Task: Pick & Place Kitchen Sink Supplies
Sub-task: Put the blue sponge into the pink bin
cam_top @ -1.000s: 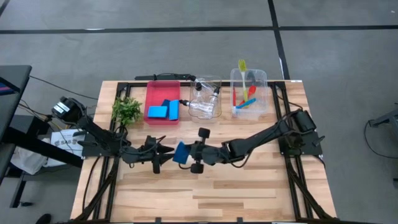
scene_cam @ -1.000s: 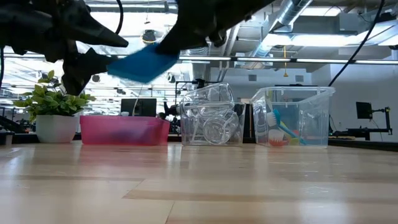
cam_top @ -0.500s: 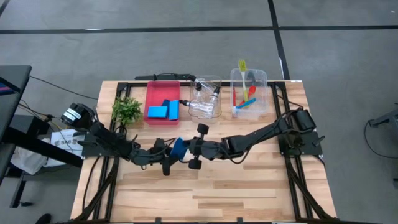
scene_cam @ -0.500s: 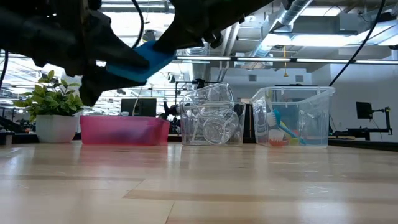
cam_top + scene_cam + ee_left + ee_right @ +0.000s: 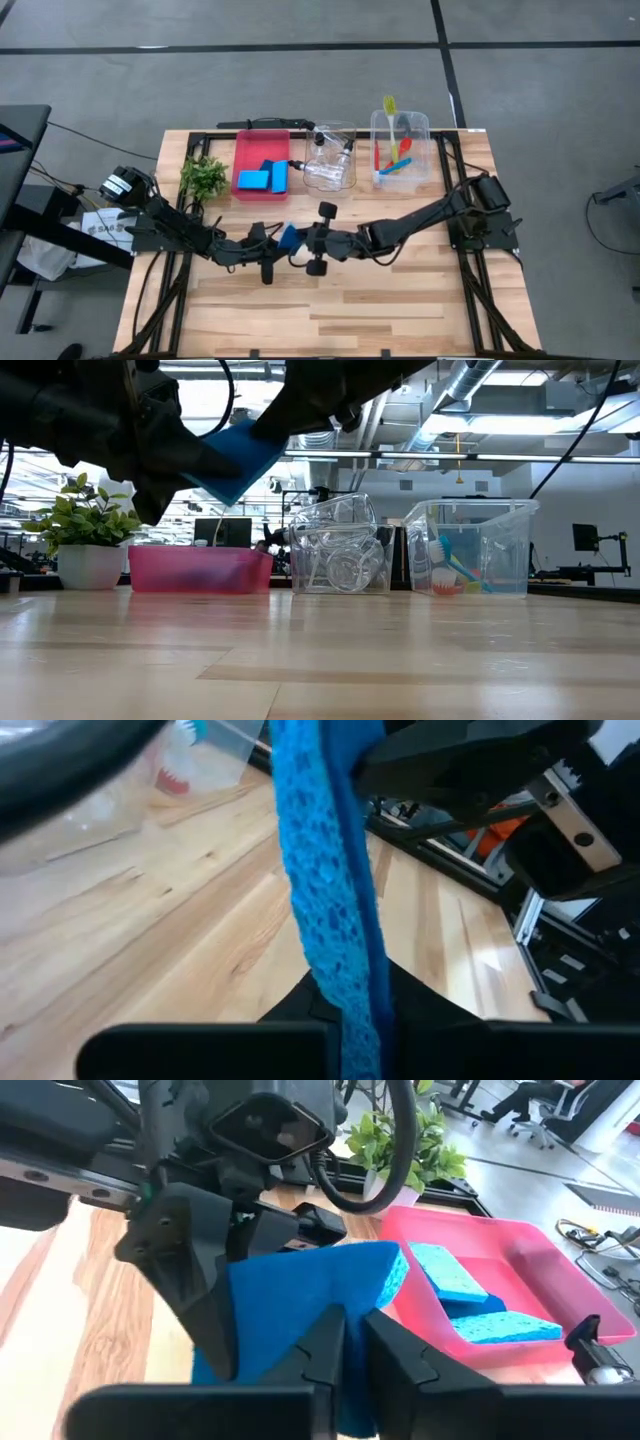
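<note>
Handover mid-air above table centre: blue sponge (image 5: 288, 237) pinched by both left claw (image 5: 276, 241) and right claw (image 5: 299, 243). Right should let go fully before left pulls toward red tray (image 5: 243, 190).

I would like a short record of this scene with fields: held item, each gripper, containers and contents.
held item: blue sponge, in the air over the table's middle
left gripper: fingers shut on the sponge
right gripper: fingers on the same sponge
red tray: three blue sponges
middle clear bin: clear bottles
right clear bin: brushes
plant: left of the tray
</note>
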Controlling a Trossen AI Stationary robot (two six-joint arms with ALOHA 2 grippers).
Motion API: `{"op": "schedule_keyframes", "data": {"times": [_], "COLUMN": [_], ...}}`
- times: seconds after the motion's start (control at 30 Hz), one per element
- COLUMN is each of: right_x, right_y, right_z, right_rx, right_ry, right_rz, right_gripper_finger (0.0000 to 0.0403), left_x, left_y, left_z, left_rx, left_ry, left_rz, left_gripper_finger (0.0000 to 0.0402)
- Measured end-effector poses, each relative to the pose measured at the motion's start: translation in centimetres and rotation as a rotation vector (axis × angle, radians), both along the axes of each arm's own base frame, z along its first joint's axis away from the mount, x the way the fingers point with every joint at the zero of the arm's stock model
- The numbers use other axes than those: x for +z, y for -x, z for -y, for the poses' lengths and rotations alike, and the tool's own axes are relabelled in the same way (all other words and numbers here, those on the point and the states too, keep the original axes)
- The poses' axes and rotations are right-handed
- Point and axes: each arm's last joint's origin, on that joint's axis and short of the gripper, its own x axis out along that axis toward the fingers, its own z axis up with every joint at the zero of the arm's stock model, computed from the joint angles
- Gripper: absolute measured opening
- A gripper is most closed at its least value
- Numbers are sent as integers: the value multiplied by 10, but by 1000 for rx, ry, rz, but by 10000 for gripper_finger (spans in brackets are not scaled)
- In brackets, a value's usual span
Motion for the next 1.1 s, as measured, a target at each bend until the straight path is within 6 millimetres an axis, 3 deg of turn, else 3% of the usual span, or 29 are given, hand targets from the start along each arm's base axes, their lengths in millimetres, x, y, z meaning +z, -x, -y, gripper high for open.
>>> {"op": "schedule_keyframes", "data": {"times": [0.17, 0.33, 0.53, 0.63, 0.8, 0.93, 1.1], "right_x": [0, 11, 25, 38, 47, 47, 47], "right_y": [4, 15, 42, 57, 78, 92, 103], "right_z": [-12, -25, -39, -43, -47, -52, -64], "right_rx": [36, 5, -30, -18, -12, 16, 36], "right_ry": [53, 96, 138, 109, 63, 63, 87], "right_rz": [-17, -3, -51, -43, -80, -137, -152], "right_gripper_finger": [83, 171, 238, 244, 231, 212, 195], "left_x": [5, 25, 56, 71, 81, 81, 68], "left_y": [1, 6, 23, 32, 43, 45, 44], "left_z": [-1, -5, -25, -40, -72, -101, -138], "left_rx": [0, 21, 255, 365, 593, 707, 693], "left_ry": [-40, -104, -269, -346, -461, -494, -437], "left_rz": [10, 65, 61, 46, -60, -134, -239], "left_gripper_finger": [10, 10, 11, 10, 11, 11, 12]}}
